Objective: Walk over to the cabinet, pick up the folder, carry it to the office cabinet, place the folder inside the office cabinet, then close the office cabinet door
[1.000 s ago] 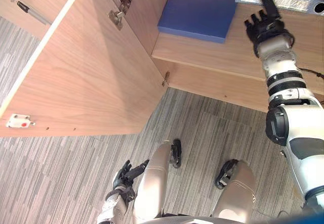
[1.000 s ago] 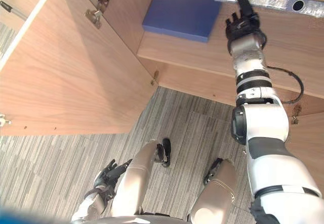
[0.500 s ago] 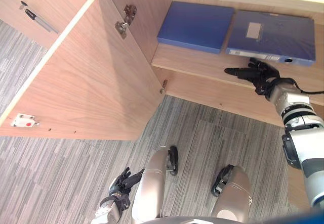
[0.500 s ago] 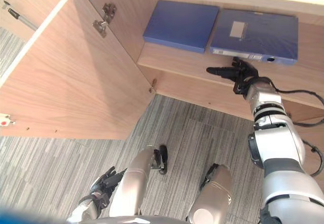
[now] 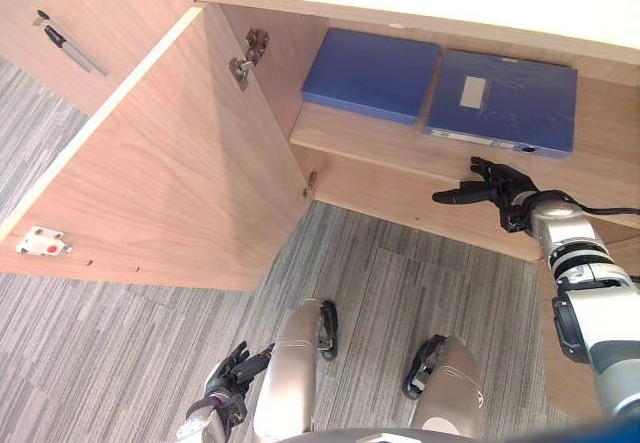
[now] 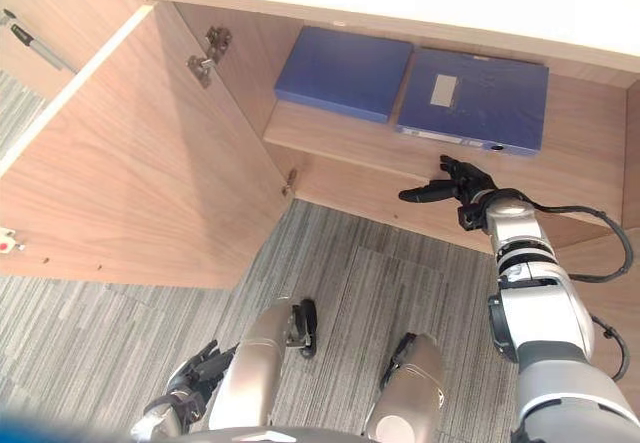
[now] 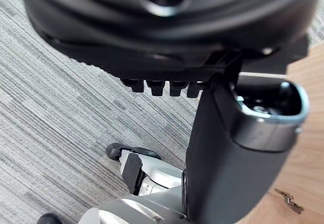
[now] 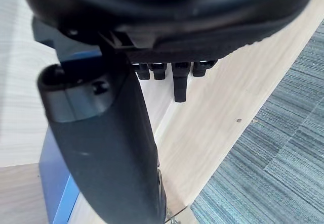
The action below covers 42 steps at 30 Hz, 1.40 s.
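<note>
**Folder's on the shelf, door not shut yet**

Going from the left: the cabinet door [image 5: 150, 183] is swung wide with its inner face toward the camera. There's a white catch [image 5: 40, 242] with a red dot near its free edge and a metal hinge [image 5: 247, 55] where it meets the cabinet side. It's open like that so the shelf can be reached, I'd guess, and closing it looks like the one step left. Down low, the left hand [image 5: 228, 388] hangs over the carpet [image 5: 430, 273], fingers loose, holding nothing.

On the shelf [image 5: 390, 141] two folders lie flat, side by side and about touching: a plain blue folder [image 5: 372, 73], then the labelled folder [image 5: 503, 100]. My read is the labelled one is the task's folder, since the right hand [image 5: 505, 195] sits just in front of it by the shelf edge, fingers partly curled and empty.

Writing-wise there's a pale label [image 5: 473, 91] on its cover and a pale strip [image 5: 470, 137] along the near edge. Both are too small to read.
</note>
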### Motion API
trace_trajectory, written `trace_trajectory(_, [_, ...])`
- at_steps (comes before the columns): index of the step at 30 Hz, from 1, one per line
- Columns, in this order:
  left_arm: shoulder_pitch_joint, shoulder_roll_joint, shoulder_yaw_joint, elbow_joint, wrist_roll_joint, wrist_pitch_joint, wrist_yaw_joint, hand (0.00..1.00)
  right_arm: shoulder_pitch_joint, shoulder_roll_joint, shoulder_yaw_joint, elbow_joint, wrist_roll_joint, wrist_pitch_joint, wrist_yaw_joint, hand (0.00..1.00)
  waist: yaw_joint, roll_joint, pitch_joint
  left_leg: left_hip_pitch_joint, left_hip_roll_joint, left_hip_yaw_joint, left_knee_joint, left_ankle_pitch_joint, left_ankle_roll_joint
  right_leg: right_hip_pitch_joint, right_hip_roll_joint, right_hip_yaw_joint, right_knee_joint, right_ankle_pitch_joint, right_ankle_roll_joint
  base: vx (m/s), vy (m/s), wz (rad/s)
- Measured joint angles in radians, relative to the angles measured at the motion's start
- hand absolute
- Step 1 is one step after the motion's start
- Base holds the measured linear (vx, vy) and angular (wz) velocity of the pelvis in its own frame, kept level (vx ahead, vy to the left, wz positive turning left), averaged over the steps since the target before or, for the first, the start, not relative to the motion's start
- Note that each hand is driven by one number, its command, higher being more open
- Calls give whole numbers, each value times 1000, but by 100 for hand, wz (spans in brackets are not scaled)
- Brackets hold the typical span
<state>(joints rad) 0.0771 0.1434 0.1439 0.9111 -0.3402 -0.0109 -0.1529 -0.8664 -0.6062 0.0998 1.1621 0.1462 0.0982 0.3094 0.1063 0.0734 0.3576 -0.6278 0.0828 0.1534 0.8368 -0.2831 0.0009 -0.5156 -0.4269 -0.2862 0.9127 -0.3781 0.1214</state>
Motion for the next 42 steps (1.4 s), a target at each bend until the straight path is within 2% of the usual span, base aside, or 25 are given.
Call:
trace_trajectory(5, [9, 5, 0, 10, 9, -1, 0, 100, 56, 39, -3, -21, 0, 1, -4, 100, 1, -12, -1, 72, 18, 20, -64, 7, -2, 65, 31, -6, -86, 33, 3, 60, -5, -17])
trace_trajectory(8, [18, 16, -1, 9, 33, -1, 1, 100, 106, 78, -55, -31, -27, 8, -1, 100, 0, -28, -7, 138, 23, 27, -152, 37, -12, 137, 59, -31, -191, 74, 4, 100, -27, -11])
trace_trajectory(11, [27, 20, 0, 10, 59, -1, 0, 100, 174, 116, -103, -28, -31, 70, 2, 100, 1, -41, -11, 224, 34, 35, -246, 66, -24, 231, 97, -58, -319, 125, 3, 121, -25, -15])
trace_trajectory(14, [57, 32, 4, 10, 82, 1, -1, 100, 229, 173, -173, -15, -90, 101, 8, 100, -5, -54, -21, 314, 81, 75, -329, 87, -44, 321, 179, -57, -492, 211, -5, 118, -35, -51])
trace_trajectory(16, [62, 31, 13, 12, 90, 1, -1, 100, 231, 173, -174, -22, -151, 101, 5, 100, -8, -56, -30, 328, 98, 78, -325, 87, -44, 333, 207, -39, -530, 235, -11, 68, -25, -59])
trace_trajectory(17, [63, 24, 29, 19, 96, 1, -2, 100, 231, 175, -159, -52, -207, 99, -4, 100, -6, -59, -32, 335, 108, 35, -300, 86, -44, 345, 236, -3, -564, 264, -17, 32, -31, -108])
trace_trajectory(18, [64, 14, 33, 27, 96, -3, -1, 100, 234, 182, -154, -81, -264, 70, -19, 100, 1, -65, -39, 346, 95, -72, -281, 79, -55, 347, 264, 53, -588, 292, -22, 6, -26, -138])
trace_trajectory(20, [65, 5, 38, 57, 98, -9, 4, 100, 255, 193, -150, -94, -304, 5, -57, 100, 0, -74, -85, 380, 63, -226, -307, 51, -98, 346, 296, 129, -641, 324, -17, -17, 29, -127])
trace_trajectory(21, [59, 4, 38, 69, 99, -10, 10, 100, 282, 197, -158, -102, -303, -14, -79, 100, -10, -77, -104, 402, 59, -258, -329, 36, -115, 348, 306, 157, -668, 346, -12, -20, 121, -101])
trace_trajectory(23, [35, 9, 35, 84, 117, -10, 27, 100, 374, 222, -204, -114, -295, -39, -133, 100, -48, -101, -138, 450, 58, -236, -377, 8, -112, 363, 311, 211, -731, 397, 5, -55, 182, -76])
trace_trajectory(26, [4, 19, 27, 87, 173, -11, 36, 100, 502, 269, -237, -107, -262, -34, -157, 100, -61, -142, -164, 479, 50, -155, -381, -1, -97, 363, 307, 293, -784, 458, 19, -115, 182, -89])
trace_trajectory(27, [-8, 35, 11, 86, 236, -15, 39, 100, 568, 297, -237, -106, -258, -33, -161, 100, -65, -156, -173, 501, 47, -100, -380, -7, -87, 361, 307, 342, -800, 482, 26, -167, 154, -124])
trace_trajectory(29, [-25, 45, -1, 87, 295, -15, 58, 100, 642, 333, -236, -96, -254, -22, -162, 100, -87, -157, -175, 542, 54, -18, -382, -12, -71, 356, 307, 339, -821, 551, 18, -199, 121, -138])
trace_trajectory(30, [-34, 46, 3, 88, 314, -18, 65, 100, 669, 354, -235, -85, -230, -18, -163, 100, -98, -148, -178, 563, 69, 63, -395, -1, -51, 354, 319, 290, -894, 659, -18, -303, 94, -172])
trace_trajectory(31, [-40, 42, 15, 98, 317, -23, 74, 100, 691, 372, -237, -82, -198, -15, -166, 100, -108, -136, -172, 586, 83, 139, -417, 17, -36, 346, 306, 131, -856, 634, -61, -303, 95, -180])
trace_trajectory(32, [-41, 42, 25, 100, 317, -23, 81, 100, 704, 378, -238, -78, -176, -11, -168, 100, -111, -134, -172, 603, 85, 175, -432, 28, -37, 343, 287, 40, -801, 580, -99, -262, 60, -171])
trace_trajectory(33, [-44, 39, 42, 105, 319, -23, 97, 100, 738, 386, -239, -79, -143, -8, -170, 100, -115, -119, -175, 639, 99, 236, -467, 51, -42, 344, 258, -75, -705, 489, -137, -164, 2, -146])
trace_trajectory(34, [-43, 39, 58, 108, 326, -23, 113, 100, 776, 398, -264, -90, -126, -8, -176, 100, -119, -96, -178, 658, 128, 277, -498, 75, -55, 345, 241, -126, -603, 418, -151, -152, -51, -129])
trace_trajectory(35, [-43, 40, 65, 111, 331, -23, 121, 100, 798, 408, -282, -99, -113, -8, -183, 100, -121, -88, -180, 667, 139, 291, -516, 88, -62, 348, 232, -131, -561, 390, -143, -138, -158, -94])
trace_trajectory(36, [-40, 43, 74, 118, 333, -23, 132, 100, 842, 422, -314, -116, -102, -8, -189, 100, -129, -87, -184, 688, 147, 307, -564, 113, -69, 374, 204, -124, -509, 337, -106, -122, -233, -63])
trace_trajectory(37, [-24, 48, 77, 119, 335, -24, 137, 100, 877, 432, -338, -125, -103, -8, -195, 100, -138, -112, -199, 694, 131, 303, -595, 115, -101, 408, 175, -101, -528, 284, -50, -99, -254, -62])
trace_trajectory(38, [-24, 49, 83, 123, 337, -25, 141, 100, 888, 436, -357, -127, -104, -10, -197, 100, -140, -123, -202, 695, 118, 297, -606, 123, -120, 413, 180, -89, -560, 269, -18, -92, -250, -57])
trace_trajectory(39, [-12, 24, 88, 145, 349, -20, 145, 100, 909, 434, -400, -129, -104, -13, -216, 100, -144, -109, -210, 705, 119, 249, -639, 136, -140, 422, 230, -83, -614, 278, -23, -39, -198, -67])
trace_trajectory(40, [7, 2, 88, 153, 352, -21, 143, 100, 921, 430, -422, -130, -103, -15, -233, 100, -142, -99, -218, 730, 120, 233, -689, 140, -137, 434, 268, -79, -658, 290, -35, -42, -191, -97])
trace_trajectory(42, [34, -10, 102, 170, 353, -17, 128, 100, 923, 429, -446, -131, -102, -26, -246, 100, -138, -103, -232, 755, 138, 223, -756, 165, -140, 431, 338, -56, -711, 316, -70, -7, -155, -93])
